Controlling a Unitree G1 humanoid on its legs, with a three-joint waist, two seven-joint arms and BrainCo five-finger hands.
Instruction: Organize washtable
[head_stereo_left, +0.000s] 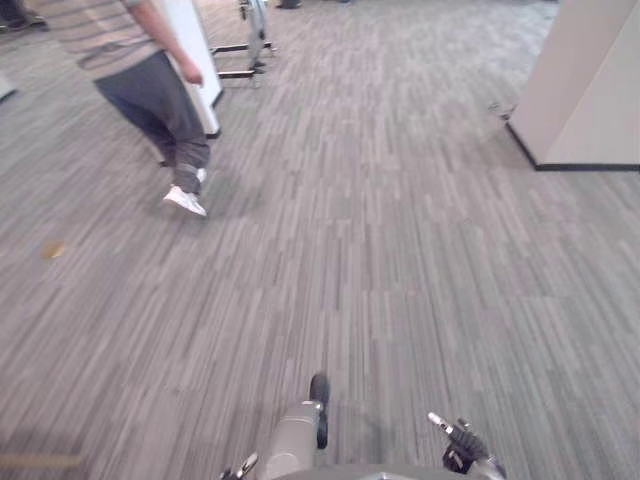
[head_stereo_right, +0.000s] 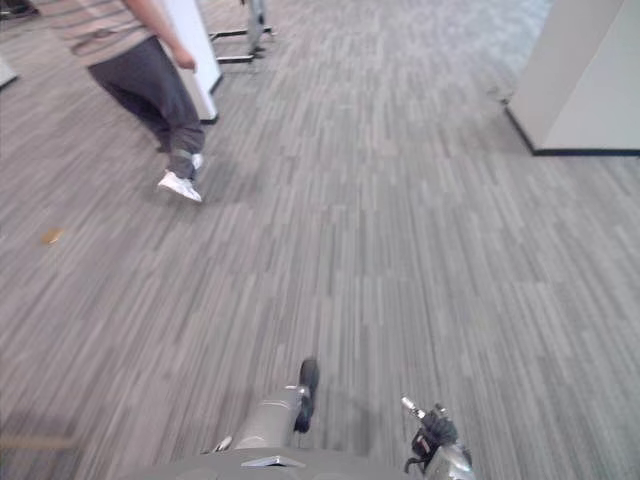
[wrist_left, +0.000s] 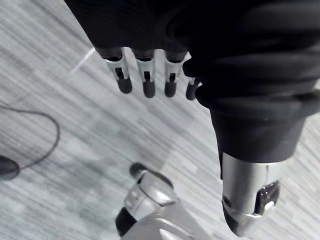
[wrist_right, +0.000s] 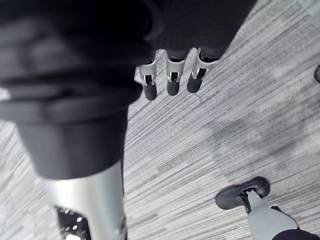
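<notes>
My left hand (wrist_left: 145, 82) hangs over grey striped carpet, its fingers straight and side by side, with nothing in it. My right hand (wrist_right: 170, 82) hangs the same way above the carpet, fingers straight and empty. In the eye views the right hand (head_stereo_left: 466, 445) shows at the bottom edge, right of centre, low over the floor.
A person (head_stereo_left: 150, 90) in dark trousers and white shoes walks across the carpet at the upper left, beside a white panel (head_stereo_left: 197, 50). A white wall corner (head_stereo_left: 590, 90) with a dark skirting stands at the upper right. A small orange scrap (head_stereo_left: 52, 250) lies at the left.
</notes>
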